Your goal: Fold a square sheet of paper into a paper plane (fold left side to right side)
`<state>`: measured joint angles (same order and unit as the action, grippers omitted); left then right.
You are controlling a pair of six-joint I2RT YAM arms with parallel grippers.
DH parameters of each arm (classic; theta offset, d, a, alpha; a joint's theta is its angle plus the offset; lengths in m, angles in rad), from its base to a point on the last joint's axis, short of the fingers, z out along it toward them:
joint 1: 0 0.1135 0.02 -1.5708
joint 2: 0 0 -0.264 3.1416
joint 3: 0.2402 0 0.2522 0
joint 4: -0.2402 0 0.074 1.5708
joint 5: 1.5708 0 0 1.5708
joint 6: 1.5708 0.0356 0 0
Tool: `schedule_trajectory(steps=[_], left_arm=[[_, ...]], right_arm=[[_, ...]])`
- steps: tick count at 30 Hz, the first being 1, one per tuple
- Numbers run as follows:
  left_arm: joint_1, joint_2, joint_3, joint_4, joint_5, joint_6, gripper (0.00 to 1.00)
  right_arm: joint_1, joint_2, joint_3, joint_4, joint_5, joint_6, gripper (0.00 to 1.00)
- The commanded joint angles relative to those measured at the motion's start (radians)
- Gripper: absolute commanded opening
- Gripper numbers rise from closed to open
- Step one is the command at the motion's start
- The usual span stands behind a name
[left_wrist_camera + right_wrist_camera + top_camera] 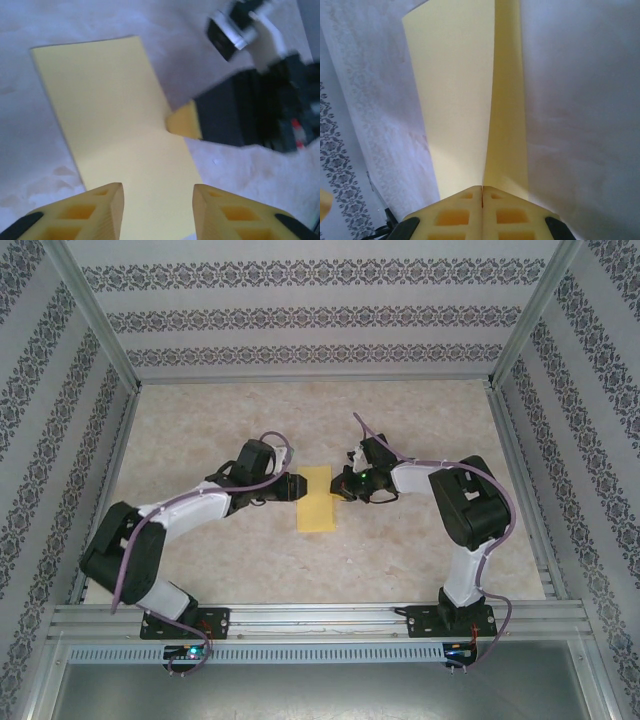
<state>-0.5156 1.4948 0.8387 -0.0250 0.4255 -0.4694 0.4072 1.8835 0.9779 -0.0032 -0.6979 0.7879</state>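
The square sheet of paper (318, 502), folded to a narrow rectangle, is seen at the centre of the desk (420, 420). Its right edge is clamped in the closed right end effector (481, 190), with a flap raised. The left end effector (157, 192) is held over the left edge, its 2 fingers apart. The marbled desk is enclosed by patterned walls, and bare surface is left towards every edge.

One sheet of paper (318, 502), two hands, left hand (296, 487) and right hand (340, 486), one table (420, 420).
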Motion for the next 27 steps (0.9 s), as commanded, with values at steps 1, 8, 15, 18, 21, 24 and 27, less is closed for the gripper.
schedule_trajectory(steps=[1,8,15,18,21,24,27], left_arm=[[-0.08,-0.047,-0.035,-0.096,-0.066,0.147,0.46],[-0.264,-0.031,-0.021,-0.146,-0.209,0.254,0.57],[-0.404,0.102,0.107,-0.235,-0.416,0.302,0.67],[-0.438,0.159,0.156,-0.272,-0.496,0.32,0.7],[-0.459,0.217,0.203,-0.304,-0.562,0.33,0.72],[-0.475,0.267,0.246,-0.334,-0.627,0.331,0.72],[-0.479,0.302,0.273,-0.351,-0.67,0.327,0.71]], right_arm=[[-0.015,-0.043,0.002,-0.021,-0.027,0.035,0.0],[-0.016,-0.045,0.003,-0.035,-0.028,0.035,0.0],[-0.016,-0.044,0.002,-0.044,-0.019,0.033,0.0],[-0.016,-0.045,0.0,-0.045,-0.015,0.031,0.0],[-0.016,-0.041,0.001,-0.045,-0.017,0.029,0.0],[-0.016,-0.042,0.003,-0.044,-0.017,0.03,0.0],[-0.016,-0.043,0.007,-0.045,-0.015,0.03,0.0]])
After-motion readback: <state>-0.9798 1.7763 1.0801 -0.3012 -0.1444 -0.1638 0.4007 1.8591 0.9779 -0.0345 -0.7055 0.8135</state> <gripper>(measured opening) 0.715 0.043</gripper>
